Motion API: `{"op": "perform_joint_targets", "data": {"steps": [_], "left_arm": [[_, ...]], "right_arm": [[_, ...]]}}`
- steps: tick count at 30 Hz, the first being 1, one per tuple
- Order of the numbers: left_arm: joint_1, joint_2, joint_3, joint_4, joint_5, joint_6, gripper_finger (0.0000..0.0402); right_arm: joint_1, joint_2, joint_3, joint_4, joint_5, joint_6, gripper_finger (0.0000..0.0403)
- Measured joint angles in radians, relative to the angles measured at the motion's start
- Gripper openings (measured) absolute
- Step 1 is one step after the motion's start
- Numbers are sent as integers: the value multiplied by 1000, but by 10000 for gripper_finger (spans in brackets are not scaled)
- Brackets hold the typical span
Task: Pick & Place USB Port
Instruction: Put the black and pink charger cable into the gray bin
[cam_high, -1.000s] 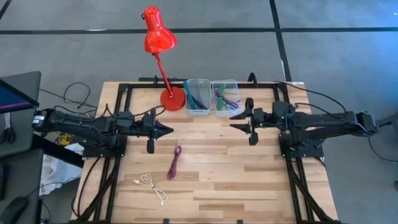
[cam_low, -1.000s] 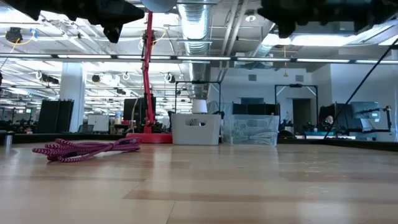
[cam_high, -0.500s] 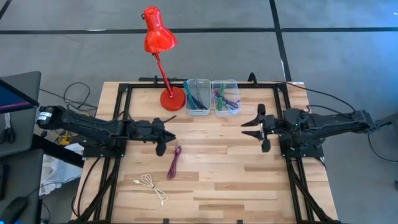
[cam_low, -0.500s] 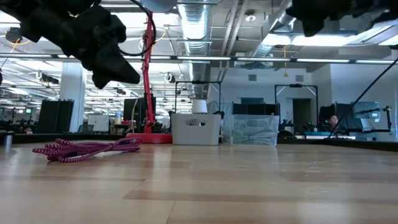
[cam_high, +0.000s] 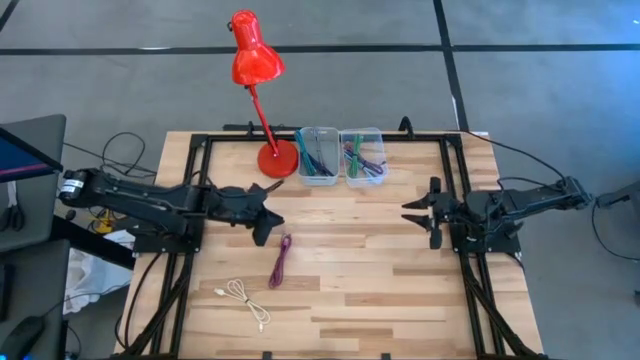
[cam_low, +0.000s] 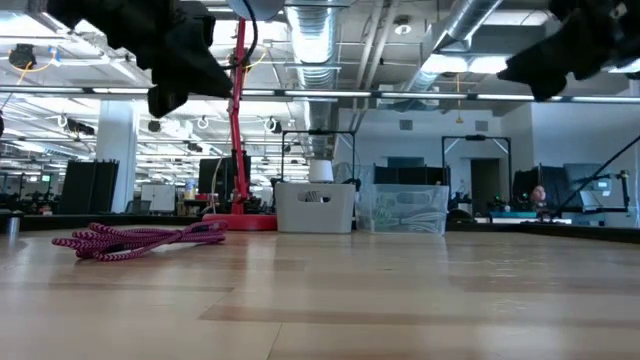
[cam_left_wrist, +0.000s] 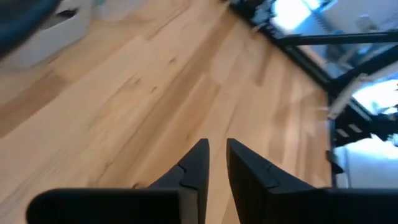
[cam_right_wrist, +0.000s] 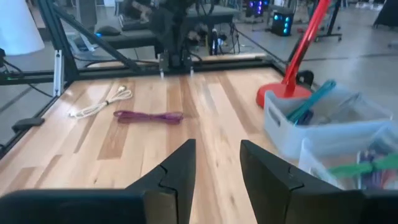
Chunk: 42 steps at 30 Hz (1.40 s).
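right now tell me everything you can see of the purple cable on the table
The purple cable is a braided cord, purple-pink with dark flecks, folded into a loose elongated bundle. It lies flat on the wooden table, left of centre, just beyond the white cable. The left gripper hangs near its far end without touching; nothing holds it.

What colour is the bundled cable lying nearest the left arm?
The bundled cable is magenta-purple with a dark braided pattern, seen best in the low view.
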Motion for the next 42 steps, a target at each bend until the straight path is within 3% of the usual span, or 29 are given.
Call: {"op": "perform_joint_targets", "data": {"steps": [4,8,15,21,26,30,38,42], "left_arm": [[0,0,49,-144,-16,-100,44],[-4,30,51,-182,-7,-207,42],[-26,226,70,-181,75,-297,42],[-5,290,199,-232,51,-192,26],[0,290,321,-516,-37,-279,5],[-19,290,350,-563,-71,-328,5],[-18,292,351,-542,68,-339,9],[-17,285,351,-505,86,-339,11]], "right_arm": [[29,-99,-40,-58,39,43,118],[53,-197,-61,-126,89,50,118],[75,-317,-69,-198,132,50,118],[75,-312,-70,-195,132,59,118],[75,-315,-70,-198,132,69,118],[75,-315,-70,-199,132,69,118],[75,-315,-70,-208,165,69,118],[75,-315,-70,-208,165,69,118]]}}
